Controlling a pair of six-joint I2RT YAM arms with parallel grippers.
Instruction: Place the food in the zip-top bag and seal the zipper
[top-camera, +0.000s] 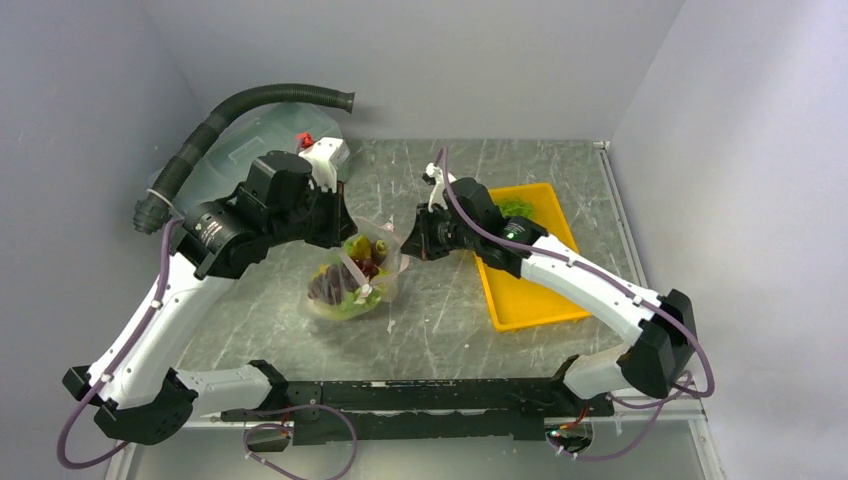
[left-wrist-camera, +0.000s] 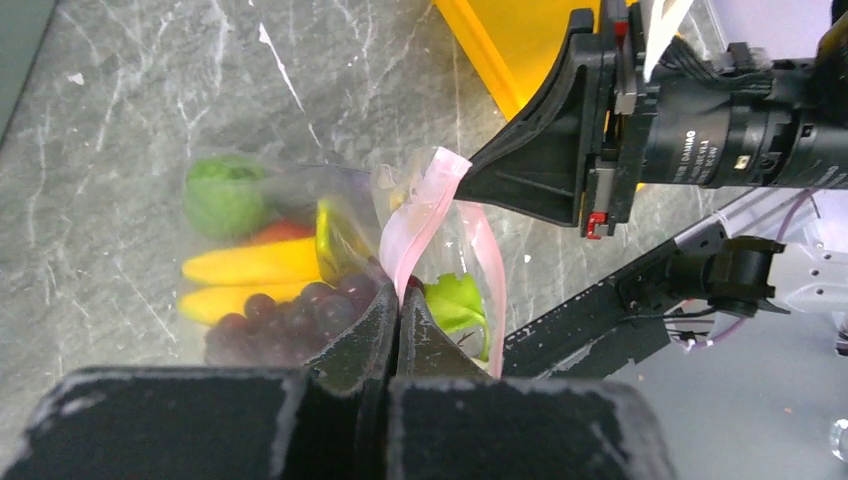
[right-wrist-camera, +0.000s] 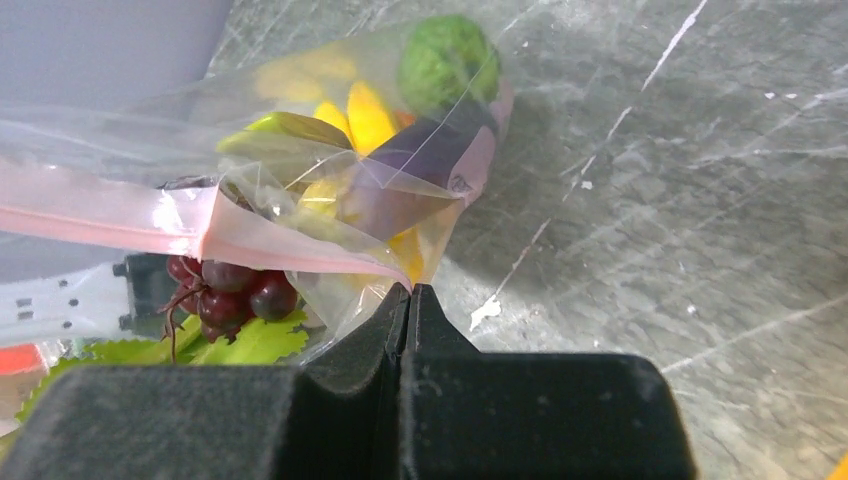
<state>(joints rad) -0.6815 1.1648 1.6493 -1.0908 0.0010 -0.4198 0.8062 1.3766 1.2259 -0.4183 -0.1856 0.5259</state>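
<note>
Left gripper (left-wrist-camera: 398, 298): jaws are pressed together, with the zipper (left-wrist-camera: 410, 225) pinched between them.
Right gripper (left-wrist-camera: 472, 180): jaws are closed, and the pink strip's upper end is held at the tip.
Zip-top bag (left-wrist-camera: 300, 188): held up over the grey tabletop (left-wrist-camera: 120, 90); a round green vegetable (left-wrist-camera: 222, 195), bananas (left-wrist-camera: 250, 270), grapes (left-wrist-camera: 290, 312) and leafy greens (left-wrist-camera: 455, 302) are seen inside.
Yellow tray (left-wrist-camera: 520, 40): seen beyond the right gripper.

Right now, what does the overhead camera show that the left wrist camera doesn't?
Only overhead: the black hose, the tub, and the left arm and right arm whole. Only the left wrist: its own pincer shut on the pink zipper, with the bananas and green ball clearly told apart. Both: the bag, the yellow tray, and the right pincer gripping the zipper too.
</note>
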